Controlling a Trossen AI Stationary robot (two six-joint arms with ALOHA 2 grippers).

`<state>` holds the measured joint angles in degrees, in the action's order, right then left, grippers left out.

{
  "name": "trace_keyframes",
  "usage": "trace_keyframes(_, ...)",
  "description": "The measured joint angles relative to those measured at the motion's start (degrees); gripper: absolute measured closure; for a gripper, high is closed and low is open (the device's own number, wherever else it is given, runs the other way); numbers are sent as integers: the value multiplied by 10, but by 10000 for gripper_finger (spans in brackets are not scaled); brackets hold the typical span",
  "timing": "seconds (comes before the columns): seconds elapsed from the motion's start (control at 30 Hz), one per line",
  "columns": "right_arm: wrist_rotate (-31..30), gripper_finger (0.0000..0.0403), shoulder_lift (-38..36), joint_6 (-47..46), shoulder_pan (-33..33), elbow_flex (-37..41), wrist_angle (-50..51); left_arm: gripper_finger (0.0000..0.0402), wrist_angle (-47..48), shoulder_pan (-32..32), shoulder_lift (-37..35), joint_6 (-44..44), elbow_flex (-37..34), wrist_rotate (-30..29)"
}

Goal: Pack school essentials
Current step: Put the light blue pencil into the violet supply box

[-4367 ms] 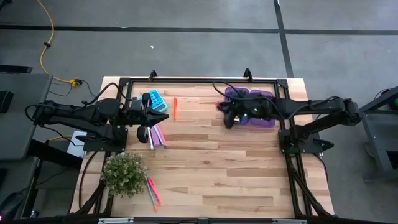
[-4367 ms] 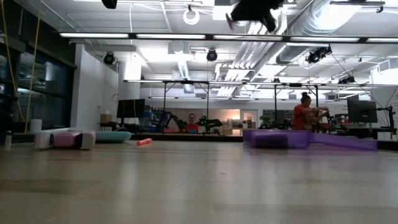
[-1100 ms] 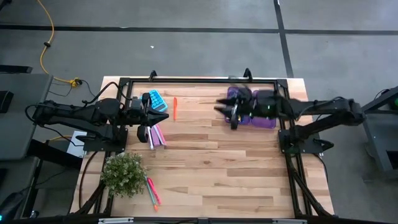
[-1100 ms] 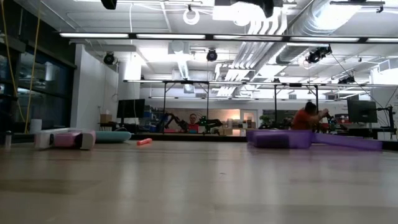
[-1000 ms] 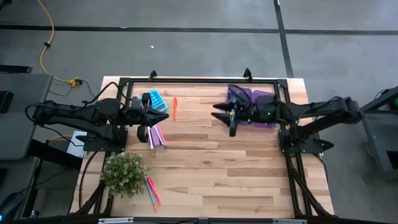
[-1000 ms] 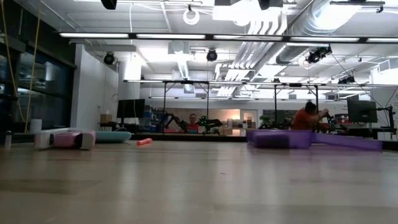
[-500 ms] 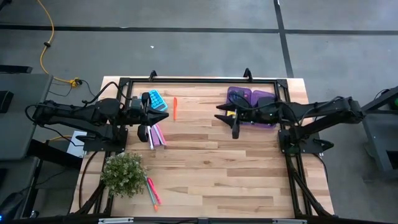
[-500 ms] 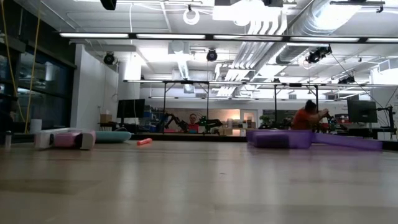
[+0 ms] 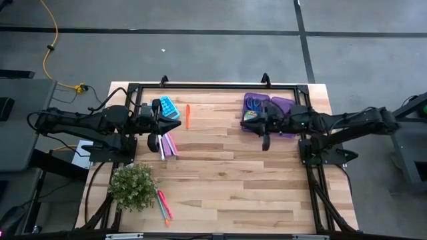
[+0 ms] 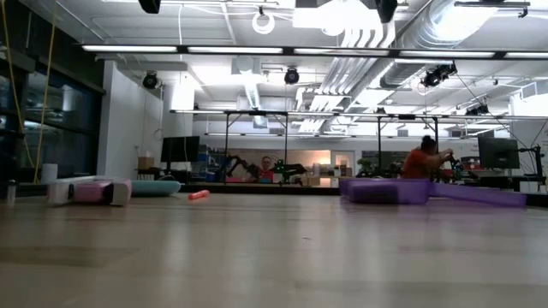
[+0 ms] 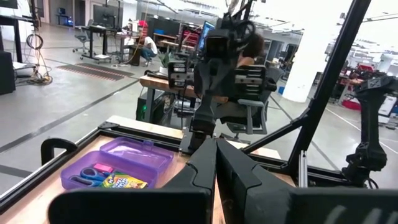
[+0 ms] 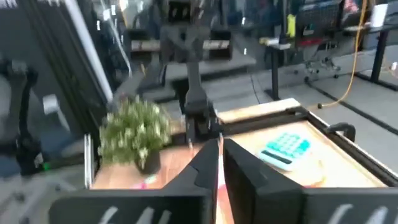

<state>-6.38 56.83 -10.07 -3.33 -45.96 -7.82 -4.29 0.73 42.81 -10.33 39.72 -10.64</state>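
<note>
A translucent purple case [image 9: 280,107] lies open at the table's far right. It holds blue-handled scissors [image 11: 86,178], a crayon box [image 11: 124,183] and a small pink eraser [image 11: 102,168]. My right gripper [image 9: 259,125] hangs shut and level above the case's near left part, holding nothing. At the far left my left gripper [image 9: 175,125] waits shut and level above the table. An orange pen [image 9: 187,115] lies beside a blue item [image 9: 166,106]. A pink and white item lies below the left gripper, and more pens lie by the plant.
A bushy green potted plant [image 9: 132,185] stands at the near left corner. A black frame [image 9: 213,86] runs along the table's far edge and down both sides. The wooden middle of the table [image 9: 227,173] is bare. People sit in the room beyond the table.
My right gripper has drawn back toward the table's right edge and risen a little, and its spread fingers have shut. The scissors and crayon box in the purple case, partly under the gripper before, now show. The left arm has kept still.
</note>
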Motion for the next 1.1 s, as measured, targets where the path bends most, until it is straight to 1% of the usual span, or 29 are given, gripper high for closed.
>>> trace_keyframes(0.1,0,396,-25,-2,6,50,-78,402,0,0,0,0,0,1)
trace_keyframes(0.17,7,400,-35,-1,13,69,-100,402,0,0,0,0,0,1)
trace_keyframes(0.53,13,402,-41,-4,19,74,-102,401,0,0,0,0,0,-2)
trace_keyframes(0.63,13,402,-41,-5,19,74,-102,391,0,0,6,-1,0,-6)
trace_keyframes(0.77,13,402,-41,-5,19,74,-102,349,1,0,15,0,0,-6)
trace_keyframes(1.0,24,403,-40,-4,18,74,-100,240,2,0,27,10,0,-3)
trace_keyframes(1.1,24,403,-40,-4,19,74,-100,203,2,0,27,9,0,-3)
